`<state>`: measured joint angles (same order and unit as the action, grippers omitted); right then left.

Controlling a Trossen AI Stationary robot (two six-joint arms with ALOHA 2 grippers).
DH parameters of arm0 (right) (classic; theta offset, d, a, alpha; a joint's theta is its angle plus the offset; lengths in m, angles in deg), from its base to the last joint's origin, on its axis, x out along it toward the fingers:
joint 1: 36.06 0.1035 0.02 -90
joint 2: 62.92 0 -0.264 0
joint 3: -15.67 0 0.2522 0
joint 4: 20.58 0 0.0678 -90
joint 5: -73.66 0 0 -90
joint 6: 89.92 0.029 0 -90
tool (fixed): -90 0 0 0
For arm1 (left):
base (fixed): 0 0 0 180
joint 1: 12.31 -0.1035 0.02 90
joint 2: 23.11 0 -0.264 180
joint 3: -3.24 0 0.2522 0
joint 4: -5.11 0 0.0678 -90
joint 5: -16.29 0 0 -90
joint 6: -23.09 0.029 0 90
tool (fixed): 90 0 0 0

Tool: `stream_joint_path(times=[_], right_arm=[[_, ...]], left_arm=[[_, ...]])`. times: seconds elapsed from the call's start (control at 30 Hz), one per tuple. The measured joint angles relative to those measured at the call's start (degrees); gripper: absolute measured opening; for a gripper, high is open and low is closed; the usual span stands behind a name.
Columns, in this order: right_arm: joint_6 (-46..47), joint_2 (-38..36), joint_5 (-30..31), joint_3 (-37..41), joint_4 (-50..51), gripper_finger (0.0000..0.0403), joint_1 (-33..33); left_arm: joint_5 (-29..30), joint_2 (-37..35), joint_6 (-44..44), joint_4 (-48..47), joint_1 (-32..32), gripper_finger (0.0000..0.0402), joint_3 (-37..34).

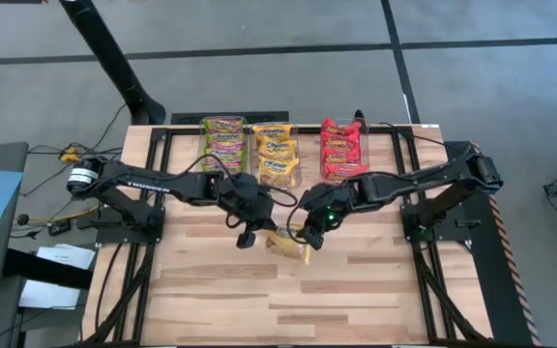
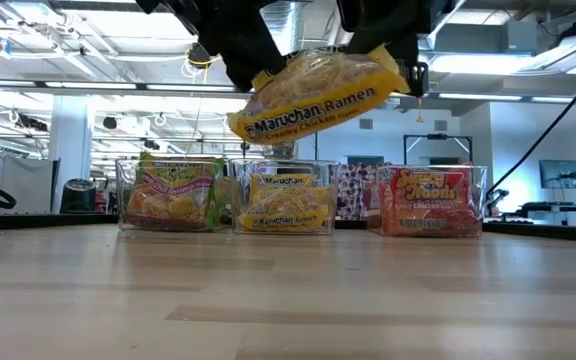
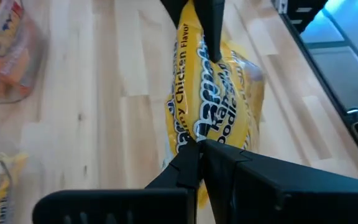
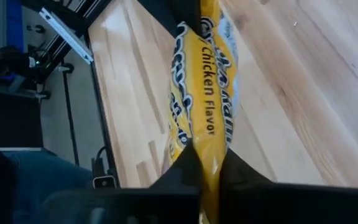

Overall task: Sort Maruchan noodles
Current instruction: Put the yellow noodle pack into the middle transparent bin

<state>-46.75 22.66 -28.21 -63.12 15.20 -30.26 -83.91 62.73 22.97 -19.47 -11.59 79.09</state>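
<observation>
Overhead, wooden table [image 1: 356,290], workshop room beyond

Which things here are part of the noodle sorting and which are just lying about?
Part of the job:
- yellow crinkly plastic ramen packet, held off the table by left gripper and right gripper, both shut on it
- green-and-pink packets
- yellow packets
- red-orange packets
- clear plastic bins

Just lying about:
- cables
- white papers
</observation>
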Motion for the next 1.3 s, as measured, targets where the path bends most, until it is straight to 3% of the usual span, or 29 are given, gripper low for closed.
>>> stream_joint_path(times=[0.17, 0.37, 0.53, 1.03, 1.3], right_arm=[[0.01, 0.00, 0.00, 0.00, -0.21, 0.0015, -0.41], [-0.13, 0.02, -0.02, 0.00, 0.05, 0.0013, -2.39], [-0.49, 0.02, -0.07, 0.00, 1.65, 0.0012, -5.49], [-13.99, 0.07, -3.43, -0.02, 2.09, 0.0011, -16.48], [-24.99, 0.07, -3.42, -0.02, -7.36, 0.0011, -24.07]], left_arm=[[0.01, 0.00, 0.72, 0.00, -0.98, 0.0015, 0.00], [-2.43, 0.00, 0.27, 0.66, -3.16, 0.0066, 0.00], [-0.71, 0.02, -2.82, 0.34, -5.52, 0.0109, 1.32], [1.67, -0.04, -2.30, -19.63, -14.23, 0.0122, 22.09], [1.86, -0.02, -3.80, -28.26, -15.49, 0.0122, 34.72]])
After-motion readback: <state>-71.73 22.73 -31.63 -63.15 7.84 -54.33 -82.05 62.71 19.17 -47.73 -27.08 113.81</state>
